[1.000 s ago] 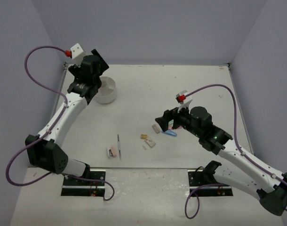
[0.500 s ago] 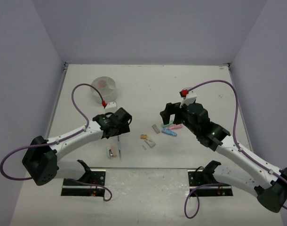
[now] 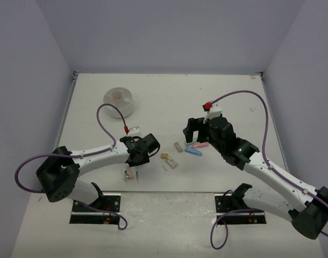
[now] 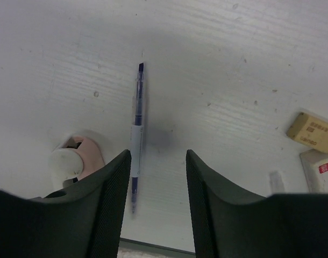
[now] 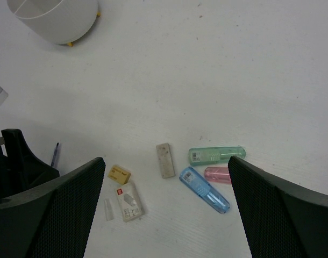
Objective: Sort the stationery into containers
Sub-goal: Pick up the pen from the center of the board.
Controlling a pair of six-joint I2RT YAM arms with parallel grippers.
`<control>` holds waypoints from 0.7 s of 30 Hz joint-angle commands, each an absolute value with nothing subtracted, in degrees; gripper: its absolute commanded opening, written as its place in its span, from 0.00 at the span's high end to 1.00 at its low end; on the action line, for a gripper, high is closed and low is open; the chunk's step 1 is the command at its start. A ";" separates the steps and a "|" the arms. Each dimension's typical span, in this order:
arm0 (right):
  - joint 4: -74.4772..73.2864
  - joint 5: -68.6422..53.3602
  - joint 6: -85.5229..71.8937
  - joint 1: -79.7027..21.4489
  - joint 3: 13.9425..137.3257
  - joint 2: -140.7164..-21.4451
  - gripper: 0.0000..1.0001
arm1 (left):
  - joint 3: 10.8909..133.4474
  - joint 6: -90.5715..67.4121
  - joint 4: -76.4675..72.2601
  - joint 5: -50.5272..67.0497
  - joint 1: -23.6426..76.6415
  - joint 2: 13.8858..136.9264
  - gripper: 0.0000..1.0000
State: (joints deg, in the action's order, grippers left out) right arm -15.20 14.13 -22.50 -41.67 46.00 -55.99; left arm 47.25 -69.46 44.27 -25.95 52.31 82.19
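On the left wrist view my left gripper (image 4: 157,156) sits low over the table, jaws partly apart and gripping nothing. The blue pen (image 4: 137,129) lies mid-frame, just inside the left-hand finger. My right gripper (image 5: 165,160) stands wide and holds nothing, above the green capsule (image 5: 216,155), pink capsule (image 5: 218,174) and blue capsule (image 5: 204,190) at the lower right of its view, while the white dish (image 3: 120,107) sits in the upper left of the overhead frame, well apart from both.

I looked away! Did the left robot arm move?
Yes. The left gripper left the round white divided dish and came toward the near edge, over the thin blue pen.
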 commanded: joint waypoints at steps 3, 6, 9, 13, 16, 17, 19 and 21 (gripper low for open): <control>-14.33 15.33 -23.29 -41.48 48.34 -55.63 0.01 | 45.27 -73.74 44.30 -25.31 54.02 82.79 0.59; -14.37 15.12 -23.42 -41.48 48.34 -55.68 0.01 | 44.58 -74.09 44.09 -25.45 54.22 82.53 0.59; -14.41 15.03 -23.38 -41.48 48.34 -55.72 0.01 | 43.52 -73.83 42.81 -25.14 54.49 82.79 0.64; -14.12 13.37 -23.38 -41.48 48.39 -55.82 0.01 | 42.30 -73.39 40.90 -24.48 54.53 83.74 0.66; -13.46 11.12 -23.12 -41.45 48.04 -55.51 0.01 | 41.37 -73.26 39.79 -24.35 54.58 84.11 0.68; -13.25 10.50 -23.04 -41.42 47.96 -55.43 0.01 | 41.06 -73.11 39.46 -24.32 54.58 84.11 0.69; -12.89 9.12 -22.73 -41.48 47.86 -55.33 0.02 | 40.62 -72.78 38.75 -24.34 54.58 84.19 0.74; -12.61 7.94 -22.45 -41.42 47.81 -55.28 0.03 | 40.38 -72.41 37.93 -24.43 54.58 84.42 0.82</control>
